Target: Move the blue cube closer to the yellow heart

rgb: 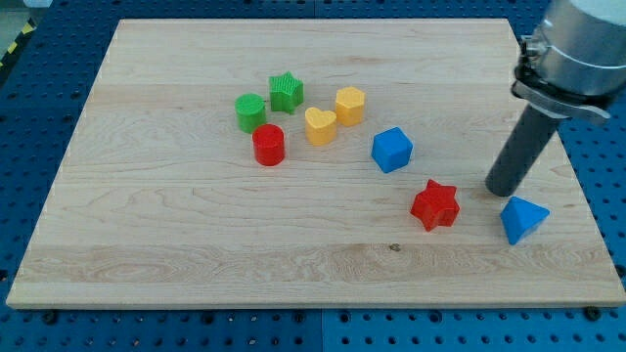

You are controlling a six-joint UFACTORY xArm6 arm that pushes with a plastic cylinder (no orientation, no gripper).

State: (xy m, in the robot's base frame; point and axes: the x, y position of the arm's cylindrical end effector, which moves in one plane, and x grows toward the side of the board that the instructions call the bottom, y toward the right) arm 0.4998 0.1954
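Observation:
The blue cube [392, 150] sits right of the board's middle. The yellow heart [320, 125] lies up and to its left, with a gap between them. My tip [504, 189] rests on the board at the view's right, well right of the blue cube and a little lower. It stands between the red star [435, 205] and the blue triangular block [522, 218], touching neither.
A yellow rounded block [350, 105] sits just right of the heart. A red cylinder [269, 145], a green cylinder-like block [250, 112] and a green star [287, 92] cluster left of the heart. The wooden board [196, 235] lies on a blue pegboard.

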